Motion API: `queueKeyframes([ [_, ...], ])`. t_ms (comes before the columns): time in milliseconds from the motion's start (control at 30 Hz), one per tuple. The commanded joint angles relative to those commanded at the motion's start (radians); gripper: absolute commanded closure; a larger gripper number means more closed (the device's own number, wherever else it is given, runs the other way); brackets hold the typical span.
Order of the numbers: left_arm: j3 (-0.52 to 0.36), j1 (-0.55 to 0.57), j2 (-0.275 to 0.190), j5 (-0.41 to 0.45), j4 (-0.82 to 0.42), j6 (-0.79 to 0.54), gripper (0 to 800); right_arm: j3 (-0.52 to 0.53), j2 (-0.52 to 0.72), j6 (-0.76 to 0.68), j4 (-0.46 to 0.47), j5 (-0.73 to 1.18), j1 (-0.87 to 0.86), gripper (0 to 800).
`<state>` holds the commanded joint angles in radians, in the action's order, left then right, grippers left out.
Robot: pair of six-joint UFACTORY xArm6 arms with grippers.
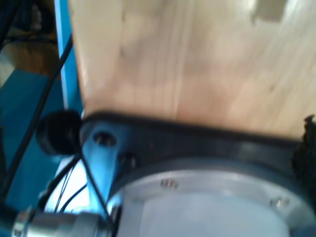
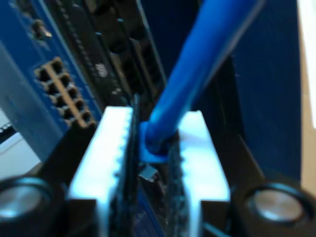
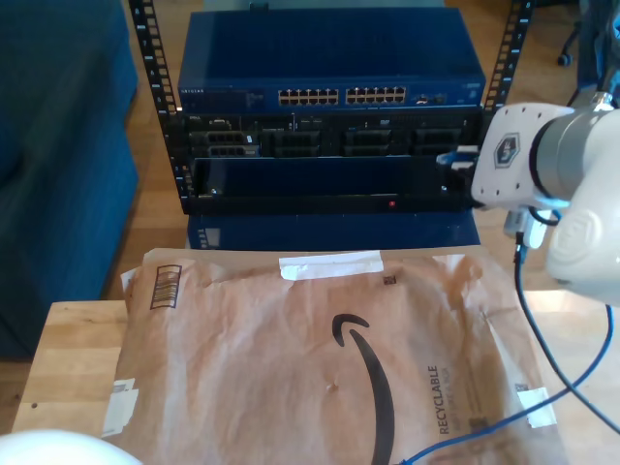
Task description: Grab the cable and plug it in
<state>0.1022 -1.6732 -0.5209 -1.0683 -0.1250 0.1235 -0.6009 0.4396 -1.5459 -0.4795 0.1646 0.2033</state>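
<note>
Thin bright-blue cable (image 2: 197,74), plug end pinched upright between white pads, slack trailing over brown paper

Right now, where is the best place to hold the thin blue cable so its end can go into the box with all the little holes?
Hold the thin bright-blue cable right behind its small plug, as my second gripper does now. Its white fingers pinch it from both sides, so the end stays stiff and can be aimed at the blue switch's row of ports, while the loose length trails behind.

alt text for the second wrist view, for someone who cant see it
My second gripper pinches the bright blue cable between its white fingers, just behind the plug. Beyond it, blurred, is a blue network switch with a block of open ports.
</note>
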Motion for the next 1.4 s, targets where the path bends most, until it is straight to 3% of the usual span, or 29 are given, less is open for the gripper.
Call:
queueKeyframes([
  [467, 0.006, -0.006, 0.008, -0.006, -0.002, -0.002, 0, 0.002, -0.038, 0.002, 0.011, -0.044, 0.003, 800],
  [567, 0.006, -0.006, 0.008, -0.006, -0.002, -0.002, 0, -0.038, -0.041, 0.002, 0.011, -0.043, 0.005, 800],
  [767, 0.006, -0.006, 0.008, -0.006, -0.002, -0.002, 0, -0.032, -0.064, -0.008, 0.100, -0.058, 0.097, 800],
  [1100, 0.006, -0.006, 0.008, -0.006, -0.002, -0.002, 0, -0.066, -0.262, -0.002, 0.144, -0.311, 0.210, 800],
  [1233, 0.006, -0.006, 0.008, -0.008, -0.002, -0.002, 0, -0.046, -0.267, 0.002, 0.152, -0.459, 0.213, 800],
  [1400, 0.006, -0.006, 0.008, -0.006, -0.002, -0.002, 0, 0.017, -0.256, 0.002, 0.150, -0.512, 0.245, 800],
])
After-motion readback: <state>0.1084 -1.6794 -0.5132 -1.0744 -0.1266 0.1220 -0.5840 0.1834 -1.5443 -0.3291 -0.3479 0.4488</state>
